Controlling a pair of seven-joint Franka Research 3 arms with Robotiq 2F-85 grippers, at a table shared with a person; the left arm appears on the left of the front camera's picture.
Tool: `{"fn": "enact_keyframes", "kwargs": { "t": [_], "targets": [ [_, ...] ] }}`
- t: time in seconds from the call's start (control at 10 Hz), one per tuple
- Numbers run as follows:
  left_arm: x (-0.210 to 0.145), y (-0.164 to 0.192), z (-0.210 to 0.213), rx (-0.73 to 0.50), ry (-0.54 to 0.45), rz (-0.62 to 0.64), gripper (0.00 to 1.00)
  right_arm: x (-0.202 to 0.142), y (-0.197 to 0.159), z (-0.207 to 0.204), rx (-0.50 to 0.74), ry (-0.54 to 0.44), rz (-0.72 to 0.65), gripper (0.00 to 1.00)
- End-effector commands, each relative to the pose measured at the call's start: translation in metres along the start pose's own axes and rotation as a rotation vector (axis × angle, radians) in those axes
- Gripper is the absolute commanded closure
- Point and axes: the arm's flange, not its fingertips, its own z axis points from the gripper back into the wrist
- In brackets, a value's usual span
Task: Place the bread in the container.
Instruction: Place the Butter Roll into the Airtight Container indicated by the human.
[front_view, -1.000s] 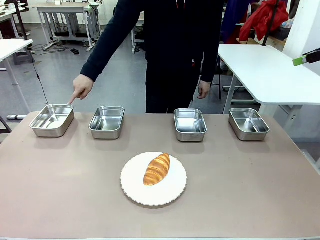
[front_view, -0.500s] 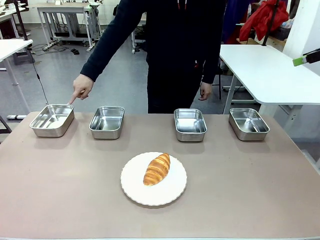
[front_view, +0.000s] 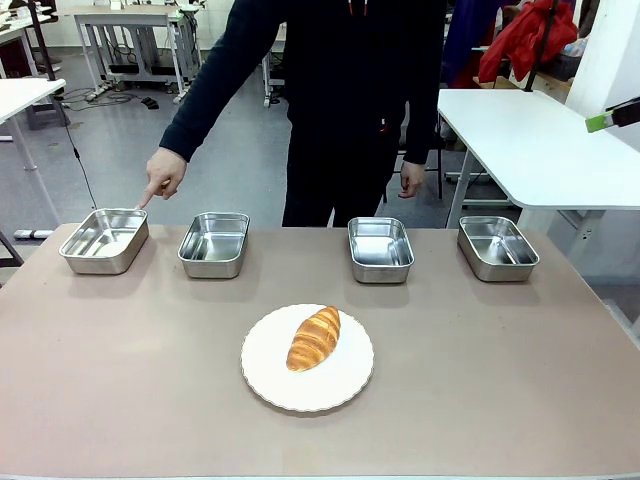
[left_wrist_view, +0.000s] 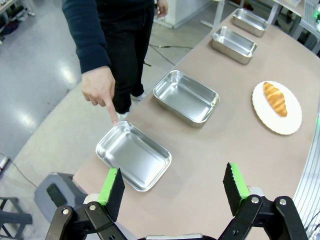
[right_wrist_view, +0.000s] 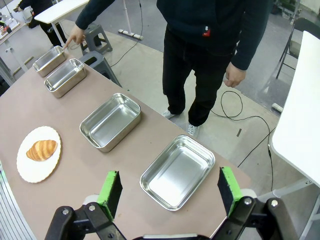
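The golden-brown bread (front_view: 314, 338) lies on a round white plate (front_view: 350, 385) near the table's middle; it also shows in the left wrist view as the bread (left_wrist_view: 274, 98) and in the right wrist view as the bread (right_wrist_view: 42, 149). A person's hand (front_view: 163, 176) points a finger at the far-left steel container (front_view: 104, 240), also seen as the container (left_wrist_view: 133, 155). My left gripper (left_wrist_view: 174, 186) hangs open high above that end of the table. High above the right-end pan (right_wrist_view: 177, 171), my right gripper (right_wrist_view: 170, 188) is open too. Both hold nothing.
Three more steel pans line the far edge: one (front_view: 214, 243) beside the pointed one, one (front_view: 380, 248) right of centre, one (front_view: 497, 247) at the far right. The person stands at the far side. A white table (front_view: 540, 140) stands behind at right.
The person has shifted slightly on their feet; the pointing hand stays over the far-left pan. Bread, plate and pans have not moved.
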Motion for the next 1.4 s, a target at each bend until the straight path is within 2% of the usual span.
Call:
{"fn": "enact_keyframes", "kwargs": {
  "t": [0.0, 0.3, 0.4, 0.6, 0.9, 1.1, 1.2, 1.3],
  "targets": [
    [0.031, -0.005, -0.019, 0.034, 0.066, 0.064, 0.00, 0.001, 0.001, 0.000, 0.003, -0.007, 0.002, 0.00],
    [0.089, -0.034, -0.082, -0.011, 0.195, 0.120, 0.00, 0.001, 0.001, 0.000, 0.003, -0.007, 0.002, 0.00],
    [0.107, -0.059, -0.117, -0.056, 0.262, 0.140, 0.00, 0.001, 0.001, 0.000, 0.003, -0.007, 0.002, 0.00],
    [0.129, -0.116, -0.189, -0.057, 0.418, 0.150, 0.00, 0.001, 0.001, 0.000, 0.003, -0.007, 0.002, 0.00],
    [0.118, -0.208, -0.294, -0.048, 0.622, 0.103, 0.00, 0.001, 0.001, 0.000, 0.003, -0.007, 0.002, 0.00],
    [0.100, -0.239, -0.331, -0.020, 0.580, 0.126, 0.00, 0.001, 0.001, 0.000, 0.003, -0.007, 0.002, 0.00],
    [0.095, -0.240, -0.330, -0.005, 0.556, 0.159, 0.00, 0.001, 0.001, 0.000, 0.003, -0.007, 0.002, 0.00],
    [0.106, -0.247, -0.334, -0.071, 0.614, 0.105, 0.00, 0.001, 0.001, 0.000, 0.003, -0.007, 0.002, 0.00]
  ]
}}
